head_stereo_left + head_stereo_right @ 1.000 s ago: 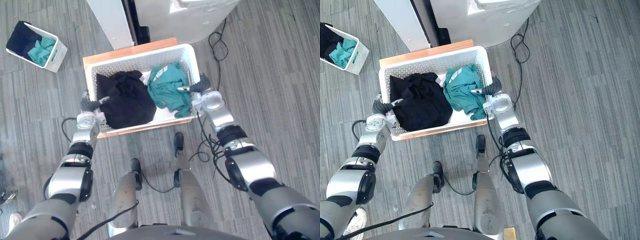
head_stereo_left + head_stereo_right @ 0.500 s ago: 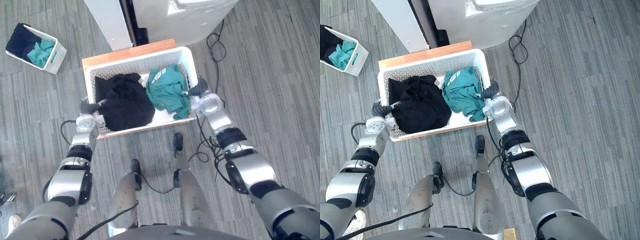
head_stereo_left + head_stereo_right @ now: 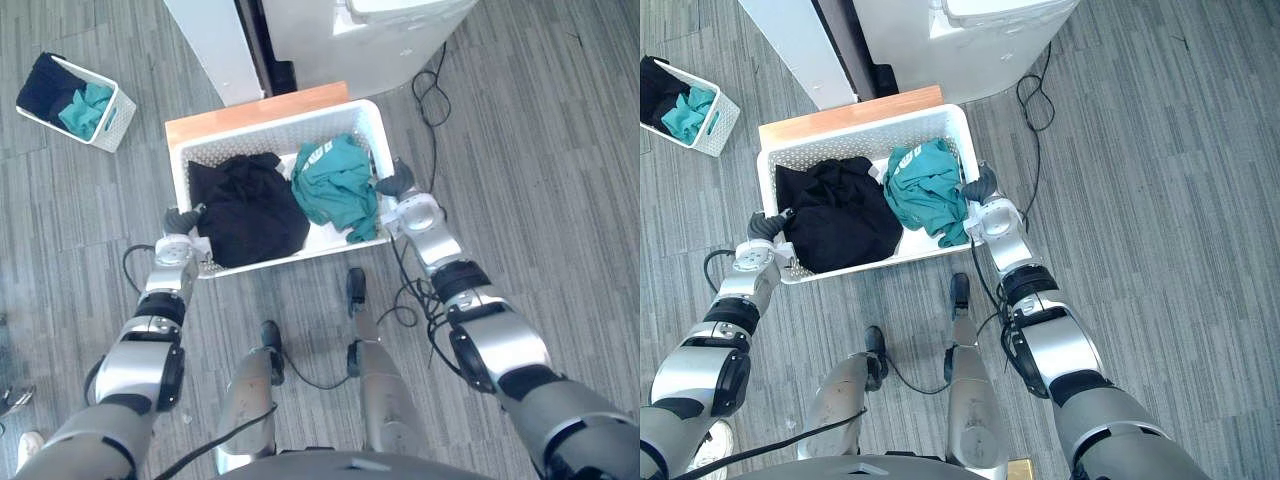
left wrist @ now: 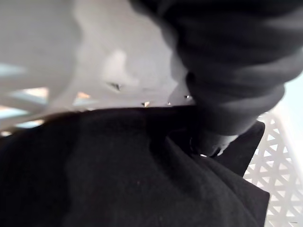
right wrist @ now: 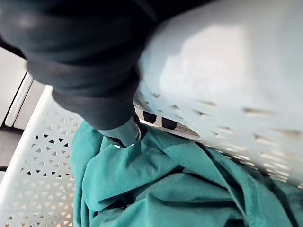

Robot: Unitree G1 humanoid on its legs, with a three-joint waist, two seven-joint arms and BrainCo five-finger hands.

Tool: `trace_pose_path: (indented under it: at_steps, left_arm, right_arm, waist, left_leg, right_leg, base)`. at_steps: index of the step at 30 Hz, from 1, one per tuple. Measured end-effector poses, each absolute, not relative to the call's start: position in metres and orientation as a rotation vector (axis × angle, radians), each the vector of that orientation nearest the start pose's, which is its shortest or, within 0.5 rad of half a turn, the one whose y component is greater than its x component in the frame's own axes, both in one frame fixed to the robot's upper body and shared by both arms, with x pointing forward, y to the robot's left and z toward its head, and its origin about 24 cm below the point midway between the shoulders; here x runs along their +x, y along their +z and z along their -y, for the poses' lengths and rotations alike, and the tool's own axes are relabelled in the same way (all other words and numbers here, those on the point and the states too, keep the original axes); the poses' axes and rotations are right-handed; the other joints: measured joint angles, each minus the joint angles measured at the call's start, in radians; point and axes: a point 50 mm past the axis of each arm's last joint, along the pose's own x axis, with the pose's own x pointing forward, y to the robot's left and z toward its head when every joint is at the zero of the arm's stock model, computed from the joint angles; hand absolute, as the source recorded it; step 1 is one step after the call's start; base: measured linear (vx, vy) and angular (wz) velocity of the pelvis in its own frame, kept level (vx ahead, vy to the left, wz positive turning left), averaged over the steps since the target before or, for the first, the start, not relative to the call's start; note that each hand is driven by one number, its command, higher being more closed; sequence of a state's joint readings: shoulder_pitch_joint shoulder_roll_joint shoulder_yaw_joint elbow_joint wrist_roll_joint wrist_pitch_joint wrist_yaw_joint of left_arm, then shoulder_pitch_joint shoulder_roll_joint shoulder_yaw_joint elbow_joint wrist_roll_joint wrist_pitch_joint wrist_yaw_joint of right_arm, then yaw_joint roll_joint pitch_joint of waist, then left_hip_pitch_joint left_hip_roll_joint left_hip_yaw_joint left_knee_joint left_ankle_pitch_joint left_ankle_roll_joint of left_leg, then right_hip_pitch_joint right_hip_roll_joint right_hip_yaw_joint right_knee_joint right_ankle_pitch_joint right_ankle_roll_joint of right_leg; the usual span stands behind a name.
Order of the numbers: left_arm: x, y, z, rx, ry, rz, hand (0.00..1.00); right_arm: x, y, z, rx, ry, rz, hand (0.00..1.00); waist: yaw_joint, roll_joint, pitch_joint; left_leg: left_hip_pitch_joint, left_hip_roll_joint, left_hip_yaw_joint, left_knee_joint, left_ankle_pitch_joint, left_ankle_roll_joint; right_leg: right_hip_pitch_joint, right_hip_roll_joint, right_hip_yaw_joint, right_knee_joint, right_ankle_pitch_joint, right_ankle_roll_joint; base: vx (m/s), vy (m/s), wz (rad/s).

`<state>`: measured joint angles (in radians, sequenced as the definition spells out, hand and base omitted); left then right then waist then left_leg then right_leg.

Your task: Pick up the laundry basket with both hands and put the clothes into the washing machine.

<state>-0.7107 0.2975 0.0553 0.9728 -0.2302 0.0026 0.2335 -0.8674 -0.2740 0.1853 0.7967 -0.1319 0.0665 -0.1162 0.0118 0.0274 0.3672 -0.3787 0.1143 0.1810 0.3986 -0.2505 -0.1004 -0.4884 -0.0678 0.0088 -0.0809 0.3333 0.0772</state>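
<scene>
White plastic laundry basket [image 3: 280,135], holding black clothes [image 3: 245,205] and teal clothes [image 3: 335,185], lies partly over a wooden board [image 3: 255,108] before the washing machine [image 3: 380,30]. The left hand [image 3: 180,222] and right hand [image 3: 395,185] each clamp a side rim.

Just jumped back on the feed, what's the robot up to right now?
The robot grips the white laundry basket by its short sides, left hand on one wall and right hand on the other, thumbs inside the rim. A black garment and a teal garment lie in it. The basket is over a wooden board, in front of the white washing machine; whether it is lifted is unclear.
</scene>
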Motion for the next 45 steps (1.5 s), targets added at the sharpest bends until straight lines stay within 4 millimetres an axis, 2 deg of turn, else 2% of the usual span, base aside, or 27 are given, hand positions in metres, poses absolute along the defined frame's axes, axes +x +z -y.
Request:
trace_pose_path:
  at_steps: [4, 7, 11, 17, 20, 24, 26, 28, 30, 32, 33, 37, 40, 42, 43, 44, 45]
  left_arm:
    - [0.363, 0.050, -0.231, 0.073, 0.343, -0.262, 1.00]
    - [0.356, 0.044, -0.233, 0.105, 0.327, -0.268, 1.00]
    - [0.337, 0.041, -0.243, 0.114, 0.306, -0.225, 1.00]
    - [0.310, 0.053, -0.257, 0.127, 0.302, -0.123, 1.00]
    - [0.290, 0.047, -0.259, 0.112, 0.295, -0.109, 1.00]
    - [0.262, 0.017, -0.256, 0.081, 0.268, -0.199, 1.00]
    - [0.247, 0.001, -0.253, 0.061, 0.250, -0.258, 1.00]
    - [0.236, -0.010, -0.251, 0.055, 0.237, -0.299, 1.00]
    - [0.223, -0.022, -0.248, 0.041, 0.233, -0.348, 1.00]
    - [0.214, -0.032, -0.247, 0.025, 0.231, -0.383, 1.00]
    - [0.200, -0.051, -0.242, -0.010, 0.245, -0.462, 1.00]
    - [0.184, -0.067, -0.235, -0.049, 0.260, -0.529, 1.00]
    - [0.169, -0.077, -0.230, -0.079, 0.274, -0.572, 1.00]
    - [0.163, -0.081, -0.224, -0.106, 0.277, -0.590, 1.00]
    - [0.158, -0.084, -0.221, -0.119, 0.279, -0.604, 1.00]
    - [0.152, -0.087, -0.222, -0.119, 0.281, -0.620, 1.00]
    - [0.149, -0.088, -0.223, -0.117, 0.282, -0.628, 1.00]
  right_arm:
    - [0.395, 0.125, 0.152, -0.411, 0.009, 0.001, 1.00]
    - [0.386, 0.109, 0.154, -0.360, 0.019, -0.033, 1.00]
    - [0.369, 0.090, 0.152, -0.307, 0.056, -0.059, 1.00]
    - [0.350, 0.085, 0.143, -0.247, 0.115, -0.026, 1.00]
    - [0.338, 0.080, 0.145, -0.240, 0.145, -0.023, 1.00]
    - [0.317, 0.053, 0.151, -0.229, 0.177, -0.101, 1.00]
    - [0.302, 0.032, 0.158, -0.221, 0.185, -0.173, 1.00]
    - [0.291, 0.022, 0.161, -0.211, 0.185, -0.202, 1.00]
    - [0.279, 0.008, 0.162, -0.193, 0.184, -0.252, 1.00]
    - [0.273, 0.002, 0.165, -0.185, 0.185, -0.277, 1.00]
    - [0.263, -0.008, 0.167, -0.178, 0.189, -0.316, 1.00]
    - [0.258, -0.013, 0.168, -0.173, 0.183, -0.334, 1.00]
    - [0.258, -0.013, 0.168, -0.176, 0.186, -0.336, 1.00]
    - [0.258, -0.013, 0.171, -0.187, 0.181, -0.339, 1.00]
    - [0.258, -0.013, 0.172, -0.189, 0.179, -0.339, 1.00]
    - [0.257, -0.014, 0.171, -0.185, 0.182, -0.343, 1.00]
    - [0.257, -0.015, 0.170, -0.181, 0.183, -0.344, 1.00]
  waist:
    - [0.001, -0.002, 0.001]
    - [-0.001, -0.010, 0.006]
    - [-0.007, -0.018, 0.011]
    - [0.004, -0.023, 0.002]
    - [0.013, -0.027, -0.011]
    - [0.014, -0.027, -0.084]
    - [0.012, -0.028, -0.129]
    - [0.011, -0.032, -0.145]
    - [0.011, -0.050, -0.180]
    - [0.012, -0.048, -0.188]
    - [0.010, -0.040, -0.219]
    - [0.016, -0.035, -0.227]
    - [0.024, -0.007, -0.230]
    - [0.023, 0.010, -0.225]
    - [0.028, 0.025, -0.217]
    - [0.031, 0.025, -0.216]
    - [0.030, 0.018, -0.220]
  left_leg:
    - [0.016, 0.002, 0.007, -0.002, 0.000, 0.000]
    - [0.043, 0.006, 0.009, -0.002, -0.004, -0.002]
    - [0.088, 0.008, 0.008, 0.001, -0.011, 0.000]
    - [0.179, 0.022, -0.013, -0.022, -0.015, -0.009]
    - [0.223, 0.024, -0.017, -0.057, -0.006, -0.016]
    - [0.274, 0.031, -0.016, -0.097, -0.004, -0.018]
    - [0.307, 0.031, -0.016, -0.115, -0.004, -0.018]
    - [0.328, 0.030, -0.015, -0.130, -0.003, -0.015]
    - [0.337, 0.024, -0.017, -0.131, -0.002, -0.012]
    - [0.357, 0.028, -0.020, -0.137, -0.001, -0.013]
    - [0.365, 0.036, -0.030, -0.138, -0.001, -0.014]
    - [0.354, 0.063, -0.046, -0.103, -0.011, -0.031]
    - [0.311, 0.109, -0.057, 0.010, -0.043, -0.031]
    - [0.244, 0.124, -0.081, 0.152, -0.024, 0.001]
    - [0.190, 0.138, -0.079, 0.247, 0.013, 0.032]
    - [0.203, 0.132, -0.072, 0.236, 0.049, 0.015]
    - [0.233, 0.117, -0.077, 0.220, 0.043, -0.006]
  right_leg:
    - [0.010, 0.002, 0.006, 0.000, 0.000, 0.000]
    - [0.037, 0.005, 0.005, 0.000, -0.001, -0.001]
    - [0.086, 0.007, 0.002, 0.000, -0.008, -0.004]
    - [0.178, 0.020, -0.024, -0.001, -0.046, -0.023]
    - [0.209, 0.027, -0.035, -0.001, -0.048, -0.020]
    - [0.244, 0.037, -0.048, -0.001, -0.058, -0.029]
    - [0.268, 0.039, -0.051, -0.001, -0.061, -0.028]
    - [0.289, 0.035, -0.051, -0.001, -0.062, -0.028]
    - [0.303, 0.028, -0.052, -0.004, -0.083, -0.024]
    - [0.322, 0.029, -0.059, -0.007, -0.088, -0.023]
    - [0.337, 0.034, -0.074, -0.006, -0.098, -0.023]
    - [0.348, 0.059, -0.082, -0.001, -0.109, -0.041]
    - [0.354, 0.101, -0.096, -0.001, -0.120, -0.054]
    - [0.357, 0.110, -0.107, 0.012, -0.120, -0.064]
    - [0.358, 0.118, -0.109, 0.042, -0.131, -0.075]
    - [0.356, 0.101, -0.110, 0.072, -0.155, -0.081]
    - [0.350, 0.086, -0.110, 0.082, -0.161, -0.084]
  base:
    - [-0.06, 0.002, -0.06]
    - [-0.05, 0.005, -0.03]
    - [-0.06, 0.017, -0.01]
    - [-0.04, 0.000, 0.07]
    - [0.04, -0.003, 0.05]
    - [0.06, 0.034, 0.00]
    - [0.04, 0.067, 0.02]
    - [-0.01, 0.063, 0.03]
    - [-0.02, 0.034, 0.07]
    - [-0.02, 0.001, 0.12]
    - [-0.01, -0.010, 0.17]
    - [-0.02, -0.042, 0.08]
    - [-0.05, -0.049, 0.00]
    - [-0.06, -0.055, 0.13]
    - [-0.08, -0.086, 0.07]
    - [-0.08, -0.070, 0.13]
    - [-0.10, -0.052, 0.11]
